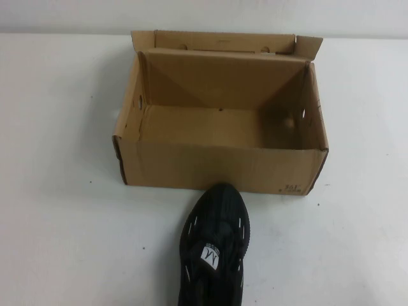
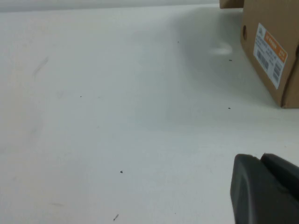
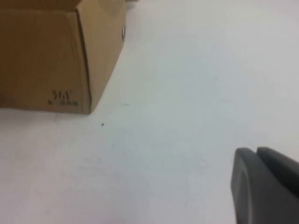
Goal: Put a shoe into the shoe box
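Observation:
A black shoe (image 1: 213,248) with white dashes and a white tongue label lies on the white table, its toe almost touching the front wall of the open brown shoe box (image 1: 220,167). The box is empty, with its flaps up at the back. Neither arm shows in the high view. My left gripper (image 2: 259,158) is shut, low over bare table, with the box's labelled end (image 2: 271,51) well ahead of it. My right gripper (image 3: 256,151) is shut too, over bare table, and the box's printed corner (image 3: 63,60) stands some way off. The shoe is out of both wrist views.
The white table (image 1: 64,223) stretches wide on both sides of the box and shoe. A pale wall (image 1: 204,14) runs behind the box.

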You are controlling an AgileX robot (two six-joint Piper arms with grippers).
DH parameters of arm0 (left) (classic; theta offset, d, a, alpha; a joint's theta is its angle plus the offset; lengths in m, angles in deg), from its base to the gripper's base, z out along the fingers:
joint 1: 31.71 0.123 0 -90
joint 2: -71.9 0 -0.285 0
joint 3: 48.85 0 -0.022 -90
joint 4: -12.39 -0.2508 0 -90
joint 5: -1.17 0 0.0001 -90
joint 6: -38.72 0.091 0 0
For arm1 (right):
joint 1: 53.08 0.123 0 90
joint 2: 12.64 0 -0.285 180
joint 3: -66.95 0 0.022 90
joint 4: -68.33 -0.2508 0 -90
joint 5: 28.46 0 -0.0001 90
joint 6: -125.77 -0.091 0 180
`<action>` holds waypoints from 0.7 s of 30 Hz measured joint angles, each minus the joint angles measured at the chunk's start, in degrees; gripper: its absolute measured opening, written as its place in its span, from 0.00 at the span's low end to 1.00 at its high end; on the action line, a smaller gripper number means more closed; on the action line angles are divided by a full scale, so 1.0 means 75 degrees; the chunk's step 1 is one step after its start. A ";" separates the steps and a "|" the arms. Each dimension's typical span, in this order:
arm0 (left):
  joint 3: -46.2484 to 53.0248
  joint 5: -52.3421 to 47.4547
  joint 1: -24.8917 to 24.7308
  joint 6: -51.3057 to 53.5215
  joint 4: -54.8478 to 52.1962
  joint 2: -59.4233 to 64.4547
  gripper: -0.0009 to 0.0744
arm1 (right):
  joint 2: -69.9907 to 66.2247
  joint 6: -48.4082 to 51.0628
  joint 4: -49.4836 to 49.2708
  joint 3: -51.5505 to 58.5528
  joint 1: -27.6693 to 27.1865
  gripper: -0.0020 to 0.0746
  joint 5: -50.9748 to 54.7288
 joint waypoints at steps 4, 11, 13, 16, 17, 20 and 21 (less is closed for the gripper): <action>0.0000 0.0000 0.0000 0.0000 0.0000 0.0000 0.01 | 0.0000 0.0000 0.0000 0.0000 0.0000 0.00 -0.0439; 0.0000 0.0000 0.0000 0.0000 -0.0004 0.0000 0.01 | 0.0000 0.0000 0.0000 0.0000 0.0000 0.00 -0.0645; 0.0000 0.0000 0.0000 0.0000 -0.0037 0.0000 0.01 | 0.0000 0.0000 0.0000 0.0000 0.0000 0.00 -0.0490; 0.0000 -0.0062 0.0000 0.0000 -0.0076 0.0000 0.01 | 0.0000 0.0000 0.0000 0.0000 0.0000 0.00 -0.0112; 0.0000 -0.0103 0.0000 0.0000 -0.0096 0.0000 0.01 | 0.0000 0.0000 0.0000 0.0000 0.0000 0.00 0.0007; 0.0000 -0.0198 0.0000 0.0000 -0.0127 0.0000 0.01 | 0.0000 0.0000 0.0000 0.0000 0.0000 0.00 0.0130; 0.0000 -0.0216 0.0000 0.0000 -0.0127 0.0000 0.01 | 0.0000 0.0000 0.0000 0.0000 0.0000 0.00 0.0132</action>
